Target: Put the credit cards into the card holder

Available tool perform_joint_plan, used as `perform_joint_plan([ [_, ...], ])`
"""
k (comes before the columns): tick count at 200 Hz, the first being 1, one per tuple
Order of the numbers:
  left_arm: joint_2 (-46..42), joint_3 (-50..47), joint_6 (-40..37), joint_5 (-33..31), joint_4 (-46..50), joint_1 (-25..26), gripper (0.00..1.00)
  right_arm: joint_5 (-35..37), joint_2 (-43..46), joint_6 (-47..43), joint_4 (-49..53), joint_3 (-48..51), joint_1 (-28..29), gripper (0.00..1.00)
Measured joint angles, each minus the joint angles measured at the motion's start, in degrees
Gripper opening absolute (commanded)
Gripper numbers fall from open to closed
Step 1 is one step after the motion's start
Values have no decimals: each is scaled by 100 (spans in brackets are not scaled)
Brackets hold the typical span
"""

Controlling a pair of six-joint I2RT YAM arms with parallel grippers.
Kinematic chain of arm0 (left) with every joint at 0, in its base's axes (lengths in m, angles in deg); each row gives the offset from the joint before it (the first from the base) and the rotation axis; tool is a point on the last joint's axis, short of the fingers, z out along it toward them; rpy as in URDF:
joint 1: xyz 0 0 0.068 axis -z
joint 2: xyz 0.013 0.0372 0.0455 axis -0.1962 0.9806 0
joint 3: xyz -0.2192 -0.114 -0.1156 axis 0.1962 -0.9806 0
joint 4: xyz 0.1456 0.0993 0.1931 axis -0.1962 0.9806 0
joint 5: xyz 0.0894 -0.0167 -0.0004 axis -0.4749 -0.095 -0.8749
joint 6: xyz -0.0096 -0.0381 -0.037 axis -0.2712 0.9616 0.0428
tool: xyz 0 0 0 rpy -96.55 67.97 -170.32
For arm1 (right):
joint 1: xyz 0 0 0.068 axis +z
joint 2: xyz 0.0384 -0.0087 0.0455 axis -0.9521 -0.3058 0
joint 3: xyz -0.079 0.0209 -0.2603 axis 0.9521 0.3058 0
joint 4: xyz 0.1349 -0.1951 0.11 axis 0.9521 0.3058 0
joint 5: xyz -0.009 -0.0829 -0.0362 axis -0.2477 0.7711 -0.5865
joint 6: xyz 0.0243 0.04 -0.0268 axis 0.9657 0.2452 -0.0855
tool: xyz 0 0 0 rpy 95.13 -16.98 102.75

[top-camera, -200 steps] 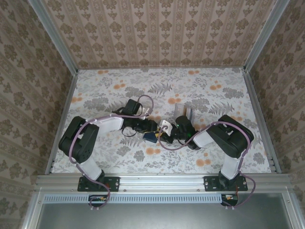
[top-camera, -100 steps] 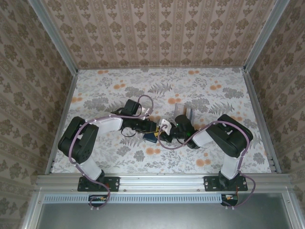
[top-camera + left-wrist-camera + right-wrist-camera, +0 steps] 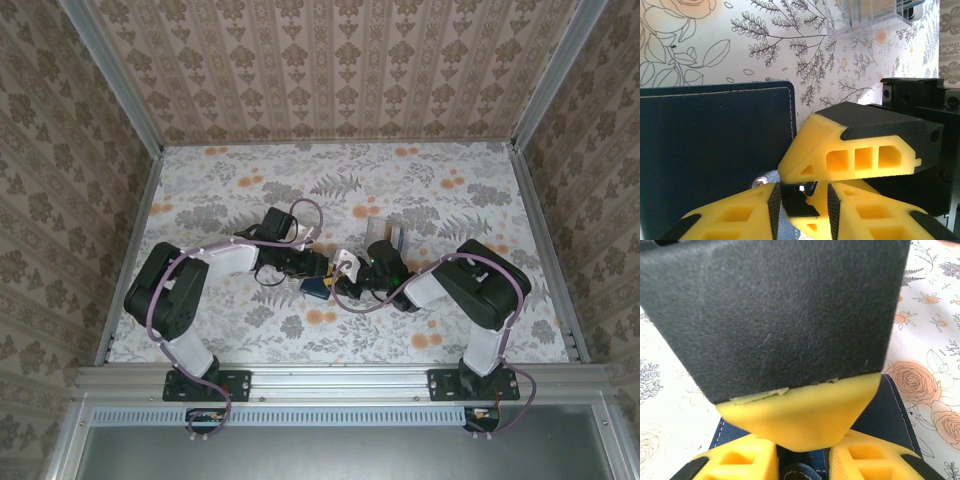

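Both arms meet at the middle of the floral bench point(image 3: 450, 190). The card holder point(image 3: 315, 289), dark navy, lies flat there between them. Your left tool point(image 3: 800, 202) has its jaws part open over the holder's edge, beside the snap point(image 3: 759, 182). Your right tool point(image 3: 802, 462) is part open around a stitched navy edge. This looks like opening the holder: pin one side, peel the flap slowly, and keep the crowded fingers from knocking. The clear rack point(image 3: 386, 236) stands just behind.

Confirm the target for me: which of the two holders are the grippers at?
The navy card holder, lying flat; the clear rack stands apart, farther back.
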Motion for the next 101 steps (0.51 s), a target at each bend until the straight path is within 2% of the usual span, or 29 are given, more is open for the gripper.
perform_joint_plan([
  [25,116,13,9,2,-37,24,14,-11,-7,2,15,0,-17,30],
  [42,177,13,-15,20,-74,28,0,-11,-17,0,15,0,-42,30],
  [101,179,-2,24,199,-387,-37,0,0,24,31,-92,160,-46,52],
])
